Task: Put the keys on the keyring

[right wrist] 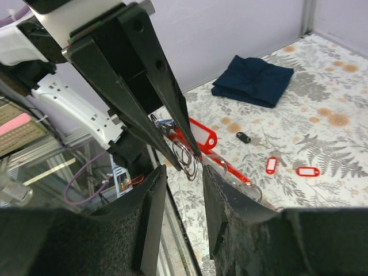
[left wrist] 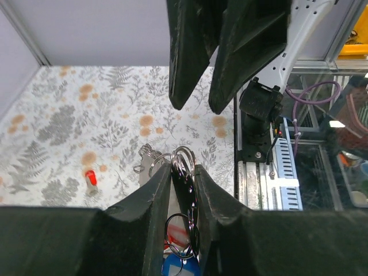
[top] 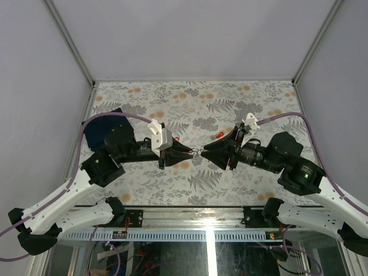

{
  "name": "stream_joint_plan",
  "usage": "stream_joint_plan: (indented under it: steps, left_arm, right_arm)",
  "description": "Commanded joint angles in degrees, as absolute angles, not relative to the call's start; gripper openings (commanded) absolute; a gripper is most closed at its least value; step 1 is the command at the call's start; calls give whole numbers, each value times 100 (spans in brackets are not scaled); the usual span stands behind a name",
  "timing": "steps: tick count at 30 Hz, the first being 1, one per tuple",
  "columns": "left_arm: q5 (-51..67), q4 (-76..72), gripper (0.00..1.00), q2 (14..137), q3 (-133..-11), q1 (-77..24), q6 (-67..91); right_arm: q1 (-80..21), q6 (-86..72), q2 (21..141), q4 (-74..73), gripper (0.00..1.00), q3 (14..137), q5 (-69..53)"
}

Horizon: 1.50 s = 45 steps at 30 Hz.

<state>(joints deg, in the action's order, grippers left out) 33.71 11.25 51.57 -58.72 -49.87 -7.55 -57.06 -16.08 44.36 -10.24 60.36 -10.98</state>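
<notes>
Your left hand is clamped on the keyring and holds it up off the tabletop, with a blue tag hanging below its fingers. Your right hand faces it tip to tip. Its jaws are apart and empty, and the ring sits just ahead of the gap.

The two hands are almost touching, so any push forward risks finger striking finger and knocking the thin ring askew in its grip. If you close the right hand on the ring and pull, the wire may twist or slip out of the left hand and drop. The red strap dangles under the ring and could snag on a right fingertip.

The right hand carries no key. The loose keys lie well apart on the tabletop, a black-tagged one among them, so a reach from here means backing out without catching anything.
</notes>
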Motion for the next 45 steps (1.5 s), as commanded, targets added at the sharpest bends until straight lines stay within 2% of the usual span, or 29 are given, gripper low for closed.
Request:
stream_joint_plan:
  steps: [1, 6, 10, 15, 21, 26, 29, 32, 33, 36, 39, 45]
  left_arm:
    - [3764, 670, 0, 4756, -5796, -5019, -1716]
    - [4067, 258, 0, 4399, -5559, -5019, -1963]
    - [3772, -77, 0, 4196, -5392, -5019, -1710]
    - [3630, -258, 0, 4063, -5350, -5019, -1461]
    - [3920, 133, 0, 3901, -5537, -5018, -1819]
    - [4168, 718, 0, 3870, -5887, -5016, -2262]
    - [4209, 801, 0, 3887, -5973, -5021, -2337]
    - [4181, 734, 0, 3876, -5981, -5017, -2355]
    - [4144, 700, 0, 3878, -5977, -5018, -2354]
    - [4006, 660, 0, 3868, -5985, -5019, -2369]
    - [3800, 549, 0, 3839, -5940, -5019, -2315]
    - [2986, 30, 0, 3841, -5748, -5018, -1717]
  right_arm:
    - [-5739, -1733, 4491, -759, 38, 6218, -1858]
    - [-5739, -1597, 4459, -838, 36, 6200, -1718]
    - [-5739, -1529, 4260, -876, 34, 6067, -911]
    - [-5740, -1110, 3972, -1060, 36, 5895, -185]
    - [-5741, -173, 3468, -653, 47, 5394, -827]
    - [-5739, 44, 3017, 231, 47, 4798, -1055]
    - [-5740, -277, 3074, 338, 41, 4775, -865]
    - [-5739, -1161, 3382, -1, 28, 5170, -203]
    - [-5739, -1468, 3479, -72, 27, 5270, -12]
    - [-5734, -2475, 3545, 55, 35, 5286, 253]
    - [-5741, -3346, 3632, 151, 37, 5258, 327]
    - [-5625, -3947, 3806, 330, 42, 5126, 116]
